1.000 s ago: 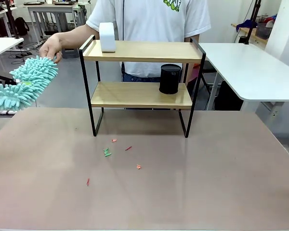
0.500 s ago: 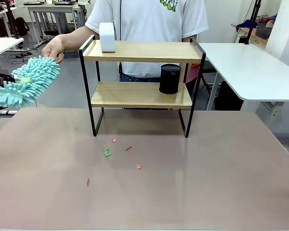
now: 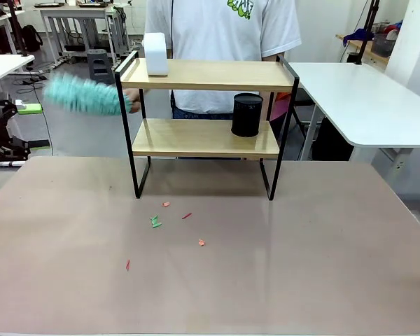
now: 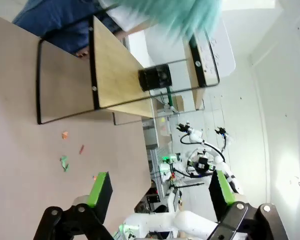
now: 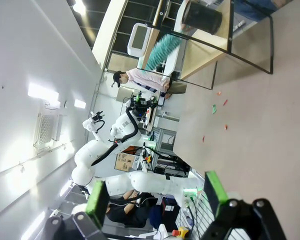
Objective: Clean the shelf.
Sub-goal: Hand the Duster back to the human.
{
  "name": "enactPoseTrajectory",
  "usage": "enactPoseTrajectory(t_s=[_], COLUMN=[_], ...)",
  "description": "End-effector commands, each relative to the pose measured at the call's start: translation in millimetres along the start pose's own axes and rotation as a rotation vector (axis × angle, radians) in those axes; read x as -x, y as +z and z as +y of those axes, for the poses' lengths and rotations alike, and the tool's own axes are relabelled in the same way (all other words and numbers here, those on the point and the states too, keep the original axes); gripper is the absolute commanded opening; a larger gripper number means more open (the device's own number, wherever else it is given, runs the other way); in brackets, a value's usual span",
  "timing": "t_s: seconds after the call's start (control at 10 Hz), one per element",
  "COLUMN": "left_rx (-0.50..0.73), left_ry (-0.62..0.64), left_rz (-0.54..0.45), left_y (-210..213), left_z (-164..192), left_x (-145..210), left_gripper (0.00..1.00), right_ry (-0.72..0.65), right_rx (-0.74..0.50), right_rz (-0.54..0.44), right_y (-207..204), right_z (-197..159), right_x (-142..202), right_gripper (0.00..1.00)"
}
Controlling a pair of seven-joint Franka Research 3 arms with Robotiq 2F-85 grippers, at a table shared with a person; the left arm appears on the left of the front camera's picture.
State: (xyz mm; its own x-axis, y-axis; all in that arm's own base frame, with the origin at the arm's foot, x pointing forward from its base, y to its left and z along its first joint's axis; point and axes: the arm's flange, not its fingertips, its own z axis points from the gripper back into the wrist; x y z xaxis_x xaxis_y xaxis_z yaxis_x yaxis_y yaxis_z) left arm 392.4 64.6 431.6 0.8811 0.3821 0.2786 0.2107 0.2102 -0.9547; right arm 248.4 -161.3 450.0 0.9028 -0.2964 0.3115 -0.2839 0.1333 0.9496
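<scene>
The shelf (image 3: 203,105) stands at the table's far side, a white box (image 3: 156,54) on its upper board and a black cylinder (image 3: 247,115) on its lower board. A person behind it holds a teal fluffy duster (image 3: 87,96), blurred, just left of the shelf's frame. My left gripper (image 3: 17,133) hangs open at the far left edge, apart from the duster. The left wrist view shows the left gripper (image 4: 159,189) open and empty, with the shelf (image 4: 115,75) and the duster (image 4: 175,15) far ahead. My right gripper (image 5: 156,195) is open and empty, far from the shelf (image 5: 210,45).
Small red and green scraps (image 3: 156,222) lie on the brown table (image 3: 301,266) in front of the shelf. A white table (image 3: 364,98) stands at the right. Other robot arms and a seated person show in the background of the wrist views.
The person has swung the duster up and to the right, from over my left gripper to the shelf's left side. My left gripper now shows uncovered and open.
</scene>
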Motion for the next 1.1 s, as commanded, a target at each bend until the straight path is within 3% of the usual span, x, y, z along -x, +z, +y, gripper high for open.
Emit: enactPoseTrajectory(t_s=[0.0, 0.6, 0.7, 1.0], left_rx=[0.043, 0.224, 0.154, 0.154], left_ry=[-0.025, 0.059, 0.044, 0.044], left_rz=[0.081, 0.487, 0.372, 0.372], left_y=[-12, -118, -103, -103], left_z=[-2, 26, 12, 12], left_x=[17, 64, 67, 67], left_gripper=[1.0, 1.0, 1.0, 1.0], right_ry=[0.011, 0.011, 0.011, 0.011], right_rx=[-0.001, -0.001, -0.001, -0.001], right_rz=[0.004, 0.004, 0.004, 0.004], right_y=[1, 1, 1, 1], right_z=[1, 1, 1, 1], right_x=[3, 3, 3, 3], right_gripper=[1.0, 1.0, 1.0, 1.0])
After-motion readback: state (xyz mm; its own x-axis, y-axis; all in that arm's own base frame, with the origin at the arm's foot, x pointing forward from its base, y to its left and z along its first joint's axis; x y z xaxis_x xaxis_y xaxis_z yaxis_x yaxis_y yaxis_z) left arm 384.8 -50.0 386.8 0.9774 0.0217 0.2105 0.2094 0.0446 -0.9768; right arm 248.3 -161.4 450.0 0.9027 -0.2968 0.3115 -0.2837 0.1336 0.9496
